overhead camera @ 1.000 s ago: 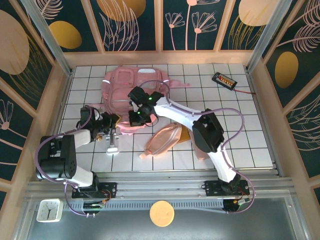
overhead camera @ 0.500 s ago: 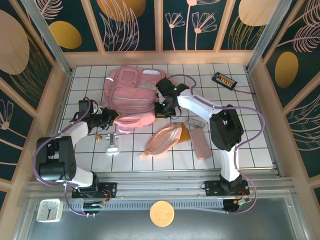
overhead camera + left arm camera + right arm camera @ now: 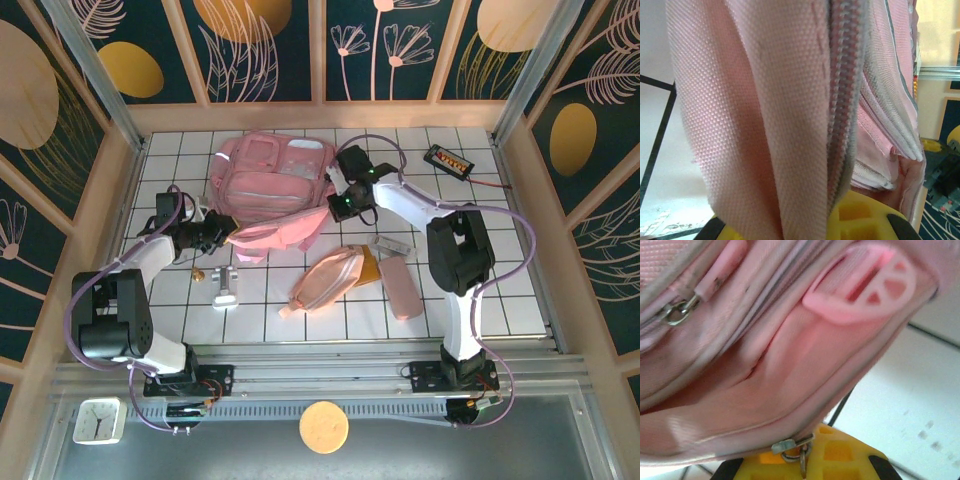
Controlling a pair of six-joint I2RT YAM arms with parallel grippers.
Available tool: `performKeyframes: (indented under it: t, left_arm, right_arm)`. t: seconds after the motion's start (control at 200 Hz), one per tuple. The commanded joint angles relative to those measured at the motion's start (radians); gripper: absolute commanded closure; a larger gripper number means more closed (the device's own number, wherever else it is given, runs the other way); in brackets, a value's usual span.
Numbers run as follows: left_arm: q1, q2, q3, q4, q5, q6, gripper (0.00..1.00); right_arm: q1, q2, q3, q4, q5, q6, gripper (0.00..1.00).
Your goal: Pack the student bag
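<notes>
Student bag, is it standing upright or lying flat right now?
Lying flat: the student bag rests on the tiled table, front pockets and pale window panels facing up toward the top camera.

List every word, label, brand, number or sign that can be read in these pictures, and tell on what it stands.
No text here can be read.
black device: yellow and red marks, too small to read.
clock: dial figures, too small to read.
student bag: no lettering visible.
</notes>
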Motion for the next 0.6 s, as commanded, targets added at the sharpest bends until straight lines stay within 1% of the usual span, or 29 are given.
performKeyframes:
  t: [0.0, 0.04, 0.12, 0.19, 0.245, 0.35, 0.495, 0.51, 0.59]
  left_arm:
    - [0.055, 0.0, 0.049, -0.044, -0.072, 0.124, 1.0]
    - [0.062, -0.005, 0.05, -0.045, -0.073, 0.128, 1.0]
    - [0.073, -0.007, 0.066, -0.065, -0.078, 0.145, 1.0]
    - [0.076, -0.008, 0.089, -0.102, -0.092, 0.18, 1.0]
    - [0.077, -0.014, 0.102, -0.129, -0.108, 0.205, 1.0]
    - [0.084, -0.027, 0.108, -0.166, -0.138, 0.237, 1.0]
    - [0.111, -0.041, 0.081, -0.173, -0.128, 0.241, 1.0]
    - [0.114, -0.043, 0.078, -0.175, -0.127, 0.242, 1.0]
    - [0.133, -0.05, 0.07, -0.186, -0.125, 0.254, 1.0]
  right_arm:
    - [-0.116, 0.036, 0.053, 0.089, 0.156, -0.139, 1.0]
    - [-0.118, 0.04, 0.067, 0.083, 0.131, -0.165, 1.0]
    - [-0.12, 0.023, 0.048, 0.103, 0.136, -0.231, 1.0]
    - [-0.125, -0.01, -0.02, 0.17, 0.179, -0.302, 1.0]
    - [-0.14, -0.018, -0.035, 0.185, 0.18, -0.333, 1.0]
    - [-0.182, 0.007, 0.005, 0.161, 0.201, -0.33, 1.0]
    - [-0.225, 0.028, 0.019, 0.182, 0.189, -0.319, 1.0]
    - [-0.227, 0.031, 0.02, 0.185, 0.165, -0.319, 1.0]
    - [-0.234, 0.047, 0.025, 0.198, 0.117, -0.319, 1.0]
